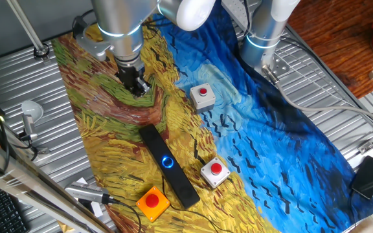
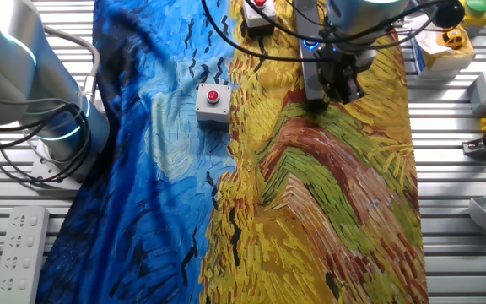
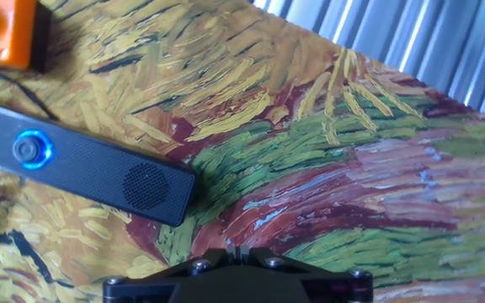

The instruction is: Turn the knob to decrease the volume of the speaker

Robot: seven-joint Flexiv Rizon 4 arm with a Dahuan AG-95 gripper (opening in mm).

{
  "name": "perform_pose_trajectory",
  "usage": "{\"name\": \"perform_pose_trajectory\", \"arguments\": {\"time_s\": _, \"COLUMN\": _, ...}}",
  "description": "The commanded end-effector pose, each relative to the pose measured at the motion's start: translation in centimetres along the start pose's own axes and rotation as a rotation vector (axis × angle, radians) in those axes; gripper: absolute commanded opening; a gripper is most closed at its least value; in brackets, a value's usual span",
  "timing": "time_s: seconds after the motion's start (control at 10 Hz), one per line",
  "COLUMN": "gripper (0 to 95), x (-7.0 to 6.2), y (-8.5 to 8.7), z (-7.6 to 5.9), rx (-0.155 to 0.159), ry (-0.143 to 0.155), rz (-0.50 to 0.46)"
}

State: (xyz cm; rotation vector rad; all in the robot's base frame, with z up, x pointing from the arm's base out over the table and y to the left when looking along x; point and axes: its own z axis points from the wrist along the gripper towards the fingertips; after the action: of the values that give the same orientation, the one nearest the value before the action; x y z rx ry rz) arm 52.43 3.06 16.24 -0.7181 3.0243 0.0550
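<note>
speaker [image 1: 169, 166] black | knob [image 1: 167, 162] blue-ringed | cloth [image 1: 271, 129] painted yellow, blue, green

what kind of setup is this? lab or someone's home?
Most likely a robot lab bench: a slatted metal table under a painting-print cloth, test props like red-button boxes beside the speaker, plus a second arm base.
</note>
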Motion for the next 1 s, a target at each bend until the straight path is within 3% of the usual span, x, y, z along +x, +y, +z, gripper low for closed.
{"name": "perform_pose_trajectory", "arguments": {"time_s": 0.1, "gripper": 0.0, "x": -0.1, "y": 0.1, "z": 0.0, "rx": -0.016, "ry": 0.006, "rz": -0.007}}
{"name": "perform_pose_trajectory", "arguments": {"time_s": 0.3, "gripper": 0.0, "x": -1.1, "y": 1.7, "z": 0.7, "rx": -0.029, "ry": 0.000, "rz": 0.007}}
{"name": "perform_pose_trajectory", "arguments": {"time_s": 0.7, "gripper": 0.0, "x": -3.6, "y": 5.9, "z": 2.0, "rx": -0.023, "ry": 0.003, "rz": 0.069}}
{"name": "perform_pose_trajectory", "arguments": {"time_s": 1.0, "gripper": 0.0, "x": -4.2, "y": 8.3, "z": 3.1, "rx": -0.029, "ry": 0.002, "rz": 0.135}}
